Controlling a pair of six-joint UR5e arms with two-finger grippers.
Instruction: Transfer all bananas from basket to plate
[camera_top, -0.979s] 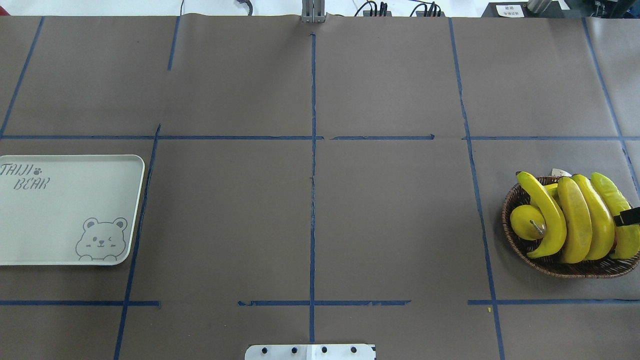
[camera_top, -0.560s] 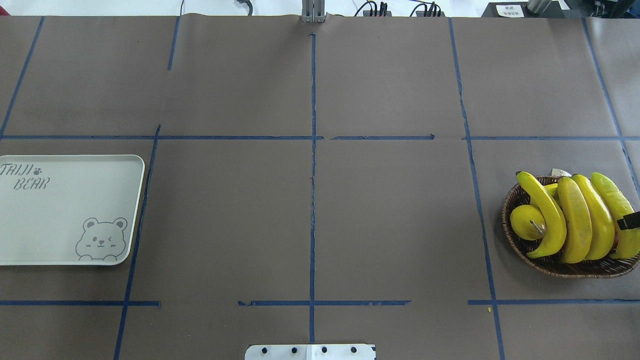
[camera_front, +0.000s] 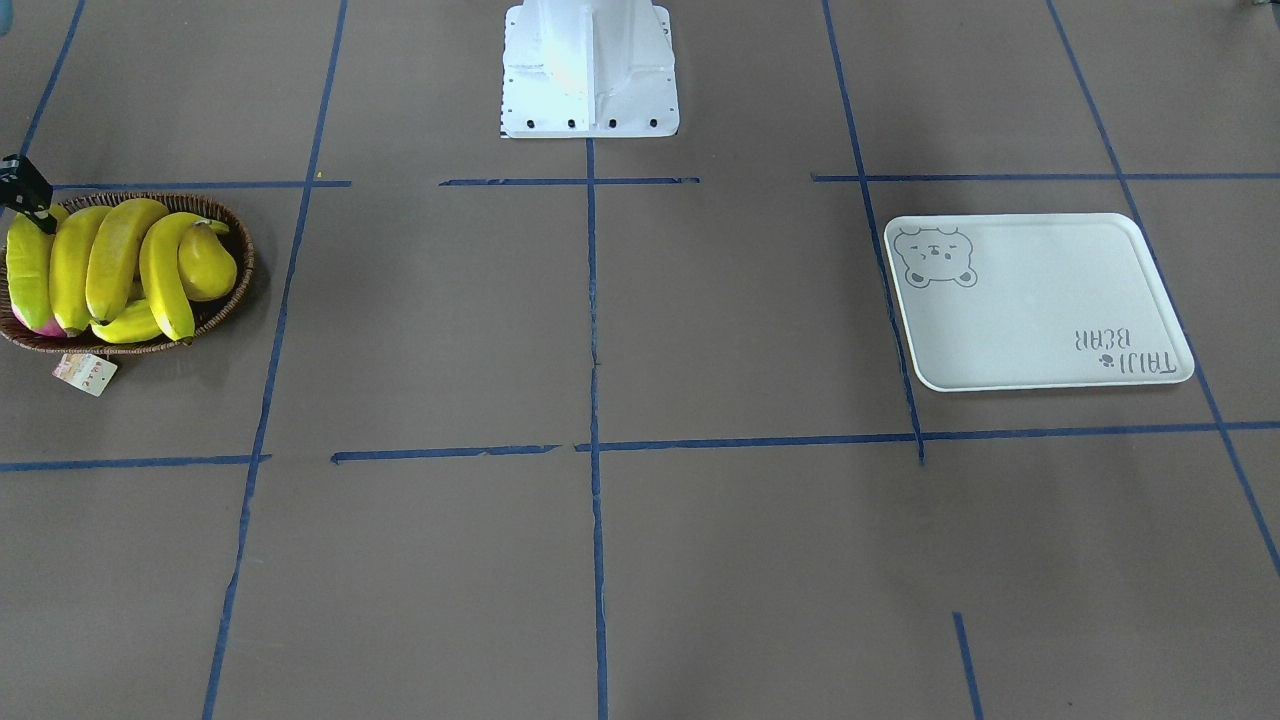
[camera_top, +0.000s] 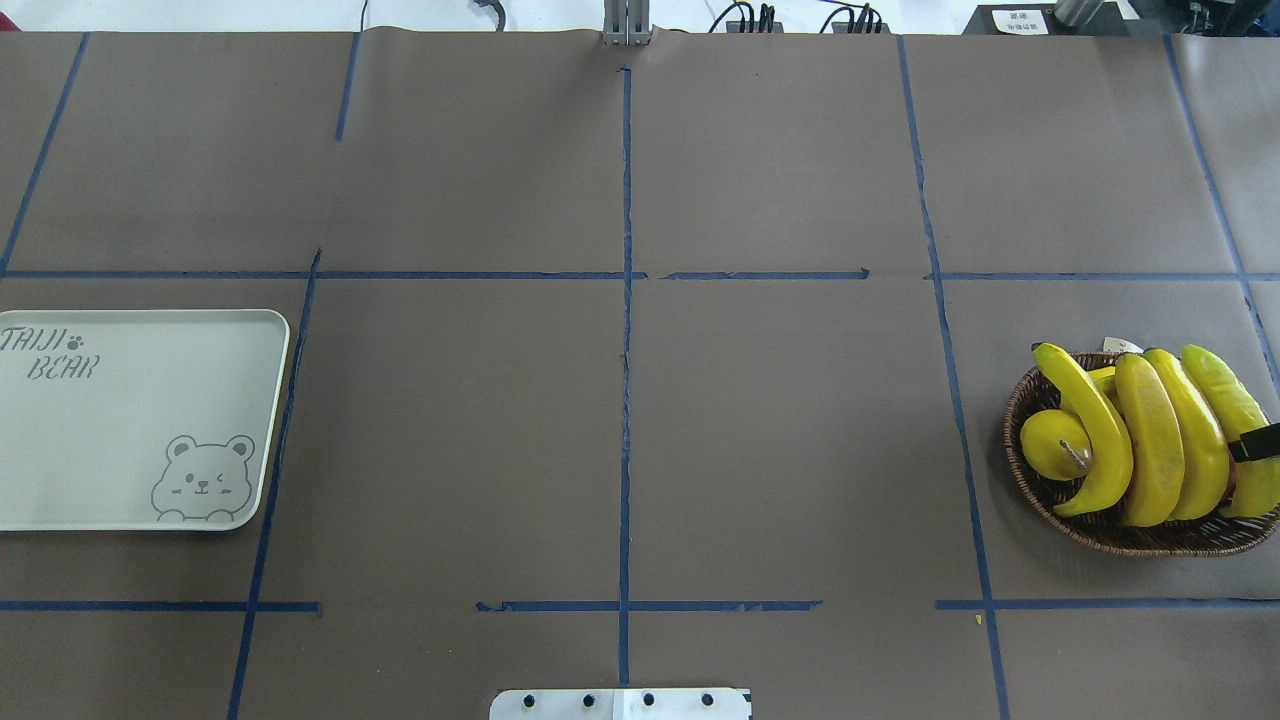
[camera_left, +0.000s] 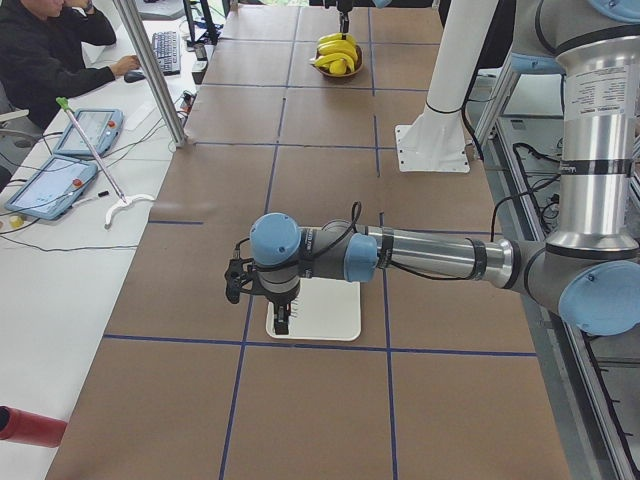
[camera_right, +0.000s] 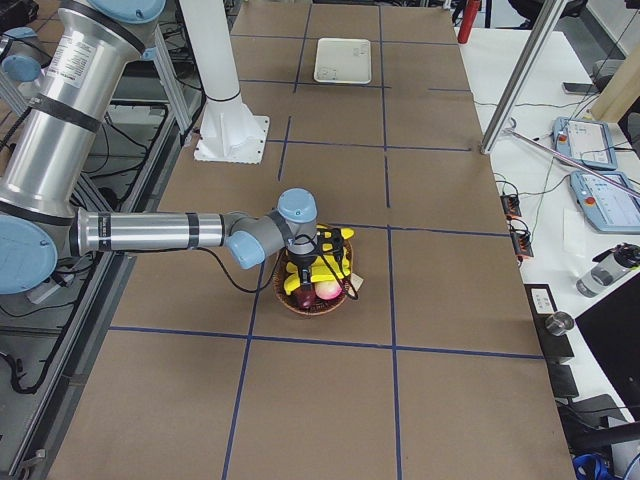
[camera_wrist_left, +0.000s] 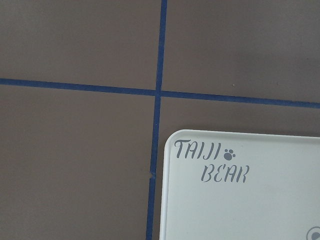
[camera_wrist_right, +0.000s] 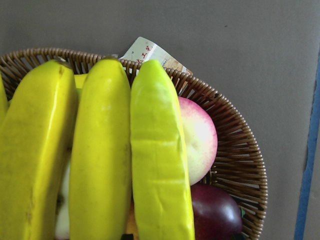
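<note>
At the overhead view's right edge, four bananas (camera_top: 1150, 440) lie packed in the basket (camera_top: 1100, 537) under your right gripper (camera_top: 1258, 442), whose fingers' state cannot be told; grasping the outermost could drag its touching neighbour.

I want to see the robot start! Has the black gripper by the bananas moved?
Yes, slightly. In the overhead view the right gripper has crept lower and farther left across the rightmost banana, while the basket stayed put.
</note>
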